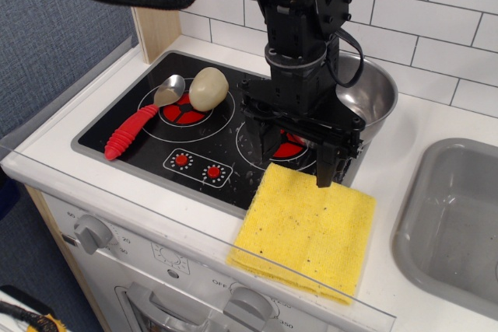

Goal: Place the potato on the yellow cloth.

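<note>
Front view: potato (208, 88) resting on the left burner of the black toy stovetop (156, 141), close to the bowl of the red-handled spoon (144, 118) beside it. Yellow cloth (307, 227) spread on the white counter (405, 145) at the stove's front right corner, partly overhanging the front edge. Black gripper (292, 149) poised above the right burner, just behind the cloth's back edge, jaws spread wide and holding nothing. Steel pot (369, 95) behind the arm, well apart from the potato. Grey sink (455, 215) at far right.
</note>
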You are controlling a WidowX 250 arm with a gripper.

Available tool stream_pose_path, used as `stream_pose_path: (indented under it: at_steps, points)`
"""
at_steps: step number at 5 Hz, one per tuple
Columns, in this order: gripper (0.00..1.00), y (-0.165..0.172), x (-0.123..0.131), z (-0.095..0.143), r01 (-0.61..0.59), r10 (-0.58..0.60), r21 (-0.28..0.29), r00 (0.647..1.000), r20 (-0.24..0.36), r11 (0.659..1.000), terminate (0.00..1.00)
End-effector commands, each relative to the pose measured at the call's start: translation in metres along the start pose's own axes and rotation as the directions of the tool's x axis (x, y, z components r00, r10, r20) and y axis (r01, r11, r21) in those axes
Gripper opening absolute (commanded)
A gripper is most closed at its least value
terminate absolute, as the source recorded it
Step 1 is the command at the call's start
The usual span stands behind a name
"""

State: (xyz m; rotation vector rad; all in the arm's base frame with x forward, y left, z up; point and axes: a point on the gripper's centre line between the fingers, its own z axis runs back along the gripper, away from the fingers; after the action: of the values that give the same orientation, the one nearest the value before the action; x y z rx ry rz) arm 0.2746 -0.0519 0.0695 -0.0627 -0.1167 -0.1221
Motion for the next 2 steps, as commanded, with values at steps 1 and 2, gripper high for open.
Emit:
stream_pose_path:
  at_steps: [1,2]
  points:
    - [1.00,0.000,0.000,0.000,0.000,0.000,0.000,1.000,0.000,1.000,0.00]
    - [1.00,0.037,0.014,0.005,-0.058,0.058,0.024,0.998,0.017,0.998,0.00]
